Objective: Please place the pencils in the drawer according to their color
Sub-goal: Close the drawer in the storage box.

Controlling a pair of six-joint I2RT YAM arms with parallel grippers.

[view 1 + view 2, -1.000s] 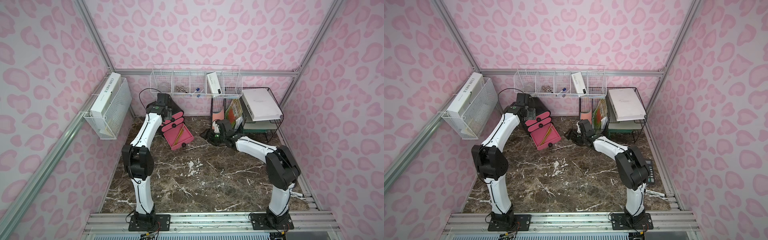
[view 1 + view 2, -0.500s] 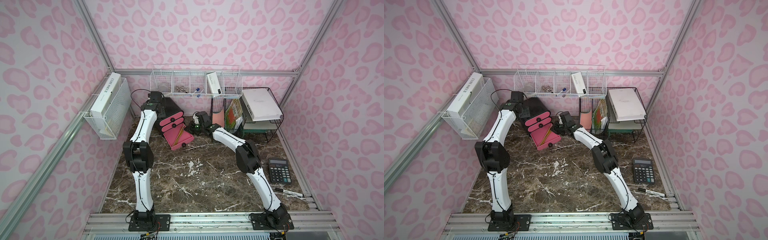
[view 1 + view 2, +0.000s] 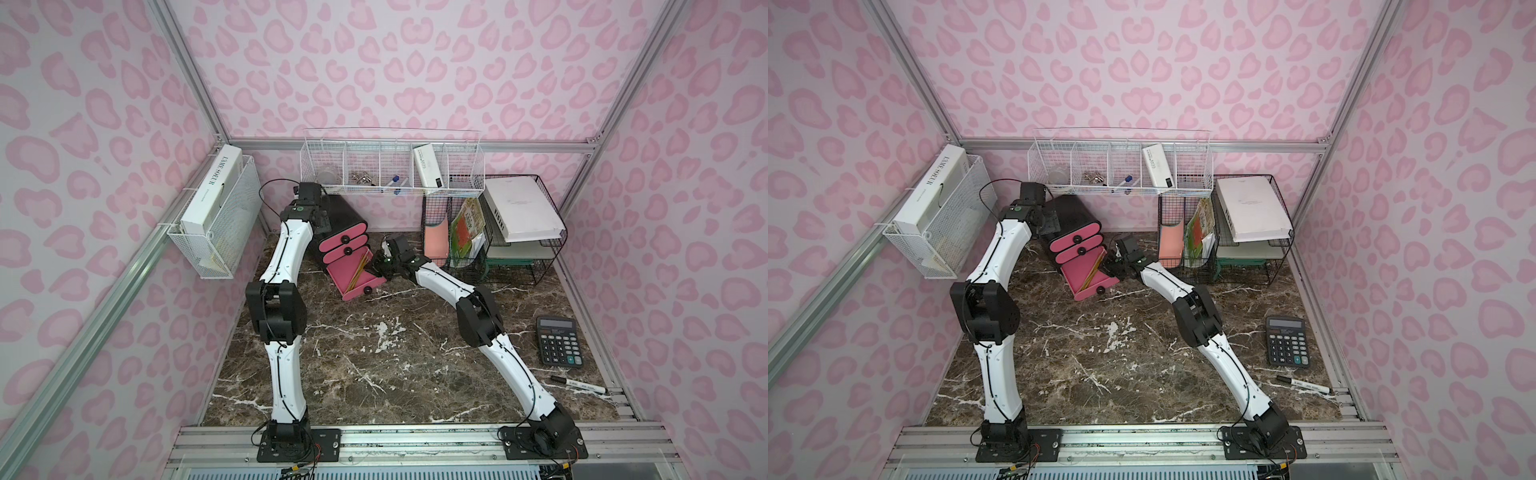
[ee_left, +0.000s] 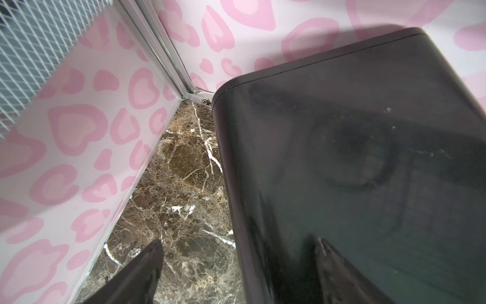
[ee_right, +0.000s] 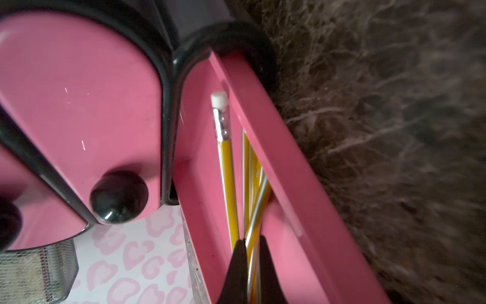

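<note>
Right gripper [image 5: 251, 244]: pinched narrow on one yellow pencil [image 5: 256, 218], low inside the bottom drawer [image 3: 343, 276].
Left gripper [image 4: 239, 243]: spread wide, straddling the cabinet [image 3: 341, 214] edge at the table's 11 o'clock, holding nothing.
Pencils [image 5: 225, 163]: yellow, lying in that drawer, which is pulled out toward 5 o'clock.
Risk: a late release could drag the pencil back out; crossed pencils could jam the drawer when closing.

A black calculator [image 3: 559, 341] is set on the right side of the marble worktop [image 3: 374, 357], with a white marker [image 3: 578, 385] laid just nearer. A black mesh rack [image 3: 519, 270] topped by a white book [image 3: 521, 208] is placed far right. A white wire basket [image 3: 226, 232] is hung left.
</note>
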